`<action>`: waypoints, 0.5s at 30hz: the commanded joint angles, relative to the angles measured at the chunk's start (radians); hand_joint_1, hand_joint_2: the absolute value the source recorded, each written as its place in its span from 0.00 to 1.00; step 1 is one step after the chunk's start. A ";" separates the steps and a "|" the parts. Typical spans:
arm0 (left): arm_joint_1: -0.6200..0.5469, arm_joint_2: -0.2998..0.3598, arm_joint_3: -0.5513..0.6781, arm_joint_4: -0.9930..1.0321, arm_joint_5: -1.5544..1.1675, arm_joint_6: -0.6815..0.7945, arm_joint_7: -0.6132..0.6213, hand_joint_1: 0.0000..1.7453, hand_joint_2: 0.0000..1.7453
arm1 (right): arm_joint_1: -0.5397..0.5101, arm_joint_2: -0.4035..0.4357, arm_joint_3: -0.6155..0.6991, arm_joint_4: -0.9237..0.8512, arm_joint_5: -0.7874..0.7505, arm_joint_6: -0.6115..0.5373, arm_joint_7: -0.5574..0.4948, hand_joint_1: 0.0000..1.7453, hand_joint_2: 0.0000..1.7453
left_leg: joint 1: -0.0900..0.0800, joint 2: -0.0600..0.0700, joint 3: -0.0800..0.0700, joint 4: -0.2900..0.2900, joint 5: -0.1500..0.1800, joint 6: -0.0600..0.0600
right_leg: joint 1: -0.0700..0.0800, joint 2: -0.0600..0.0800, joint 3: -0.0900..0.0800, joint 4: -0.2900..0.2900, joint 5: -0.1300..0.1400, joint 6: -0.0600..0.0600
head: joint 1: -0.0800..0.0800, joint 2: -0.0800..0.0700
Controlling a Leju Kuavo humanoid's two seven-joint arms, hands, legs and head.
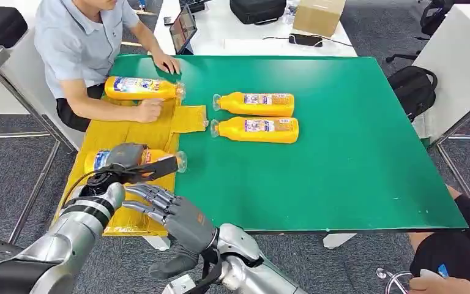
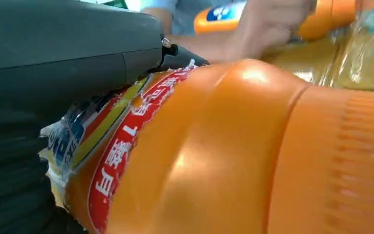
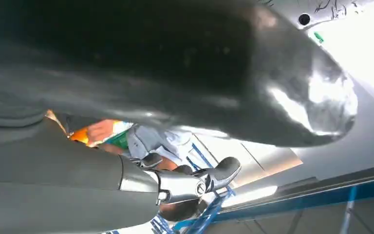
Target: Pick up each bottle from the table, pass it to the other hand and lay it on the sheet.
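Note:
My left hand [image 1: 130,160] grips an orange bottle [image 1: 98,161] with a red and blue label, which is held above the yellow sheet [image 1: 128,131] with its cap toward the green mat. In the left wrist view that bottle [image 2: 233,156] runs under my grey thumb [image 2: 68,53]. My right hand [image 1: 177,217] hovers at the table's front edge, just beside the left hand, fingers spread and holding nothing. Its dark fingers [image 3: 175,187] point into open air in the right wrist view. A second bottle [image 1: 141,87] lies at the sheet's far end. Two more bottles [image 1: 254,104] [image 1: 256,129] lie side by side on the mat.
A person [image 1: 79,37] sits at the table's far left corner, one hand [image 1: 150,110] on the sheet by the far bottle, the other hand [image 1: 166,61] on the green mat [image 1: 343,141]. A white desk [image 1: 251,37] with bags and a box stands behind.

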State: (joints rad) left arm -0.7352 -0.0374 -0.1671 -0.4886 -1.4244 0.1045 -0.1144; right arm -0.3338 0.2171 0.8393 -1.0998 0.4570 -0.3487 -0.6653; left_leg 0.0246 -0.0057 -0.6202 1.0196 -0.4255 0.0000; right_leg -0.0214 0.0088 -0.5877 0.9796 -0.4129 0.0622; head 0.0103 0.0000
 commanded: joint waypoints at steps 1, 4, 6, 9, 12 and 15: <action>-0.061 0.016 -0.067 0.160 -0.012 -0.038 -0.001 1.00 1.00 | -0.056 -0.037 0.068 0.051 -0.032 0.001 -0.033 0.00 0.00 | 0.000 0.001 0.003 -0.001 -0.001 0.001 | 0.000 0.000 0.002 0.000 0.000 -0.002 | 0.000 0.000; -0.051 0.019 -0.014 0.181 0.062 -0.100 -0.062 0.95 1.00 | -0.069 -0.041 0.092 0.057 -0.054 0.007 -0.033 0.00 0.00 | 0.000 0.002 0.004 -0.001 -0.001 0.002 | 0.001 0.000 0.004 -0.001 0.000 -0.003 | 0.000 0.000; -0.051 0.031 0.072 0.197 0.176 -0.182 -0.146 0.04 1.00 | -0.083 -0.044 0.125 0.060 -0.081 0.016 -0.033 0.00 0.00 | 0.000 0.003 0.004 -0.001 -0.001 0.001 | 0.000 0.002 0.003 -0.001 0.000 -0.002 | 0.000 0.000; -0.065 0.078 0.134 0.210 0.289 -0.340 -0.275 0.00 1.00 | -0.110 -0.046 0.183 0.072 -0.129 0.008 -0.033 0.00 0.00 | 0.000 0.004 0.006 -0.002 -0.001 0.001 | 0.000 0.003 0.006 -0.001 0.000 -0.003 | 0.000 0.000; -0.086 0.113 0.145 0.210 0.340 -0.450 -0.370 0.00 1.00 | -0.125 -0.048 0.213 0.075 -0.153 0.001 -0.033 0.00 0.00 | 0.000 0.005 0.006 -0.001 -0.001 0.001 | 0.000 0.004 0.005 0.000 0.000 -0.003 | 0.000 0.000; -0.095 0.131 0.158 0.207 0.372 -0.517 -0.406 0.00 1.00 | -0.128 -0.052 0.223 0.070 -0.168 0.003 -0.033 0.00 0.00 | 0.000 0.003 0.007 -0.001 0.000 0.001 | 0.000 0.002 0.006 0.000 0.000 -0.002 | 0.000 0.000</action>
State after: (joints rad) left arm -0.8076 0.0256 -0.0915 -0.3780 -1.1161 -0.2691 -0.4373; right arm -0.3931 0.2048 0.9556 -1.0830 0.3200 -0.3437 -0.6653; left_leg 0.0246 -0.0068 -0.6161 1.0194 -0.4254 -0.0002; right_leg -0.0214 0.0085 -0.5832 0.9806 -0.4131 0.0620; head 0.0107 0.0000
